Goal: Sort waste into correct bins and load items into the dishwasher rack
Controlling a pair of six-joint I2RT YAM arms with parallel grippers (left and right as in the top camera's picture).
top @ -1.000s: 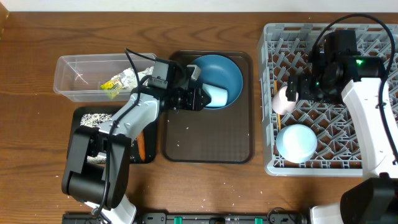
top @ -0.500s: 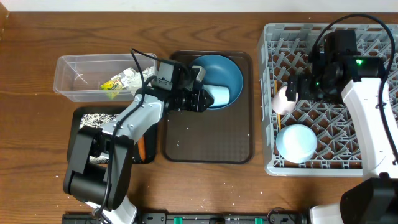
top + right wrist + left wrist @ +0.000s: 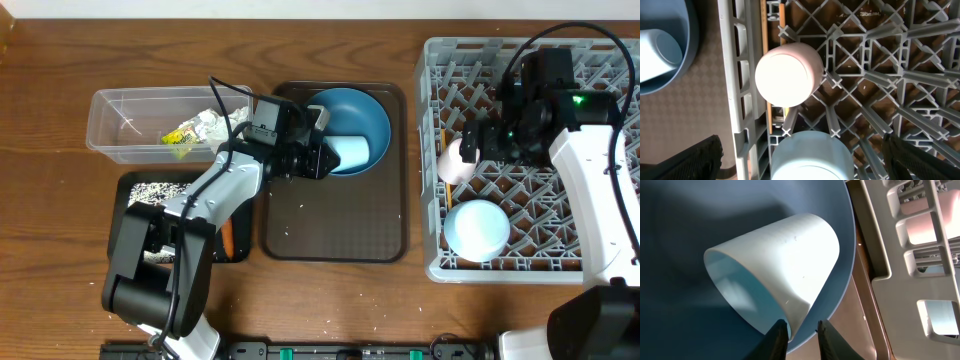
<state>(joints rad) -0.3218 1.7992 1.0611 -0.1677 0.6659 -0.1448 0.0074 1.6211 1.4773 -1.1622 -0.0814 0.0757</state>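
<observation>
A light-blue cup (image 3: pixel 350 153) lies on its side on the dark-blue plate (image 3: pixel 365 115), which sits on the brown tray. My left gripper (image 3: pixel 322 158) straddles the cup's rim (image 3: pixel 785 322). Its jaws stand narrow, one finger against the wall and a small gap at the other. In the grey rack (image 3: pixel 600 170) a pink cup (image 3: pixel 455 162) and a light-blue bowl (image 3: pixel 478 230) stand upside down. Wooden chopsticks (image 3: pixel 782 14) lie along the rack's edge. My right gripper (image 3: pixel 478 140) hangs wide open over the rack, above the pink cup. The wrapper (image 3: pixel 195 130) lies in the clear tub (image 3: pixel 120 135).
A black tray (image 3: pixel 135 215) at the front left holds rice grains (image 3: pixel 152 190) and a carrot piece (image 3: pixel 227 236). The brown serving tray (image 3: pixel 335 225) has a few loose grains on it. The left arm reaches across between the tub and the brown tray.
The left gripper's jaws have narrowed round the cup's rim, and the arm edged slightly right. The right arm and the rack's contents have not moved.
</observation>
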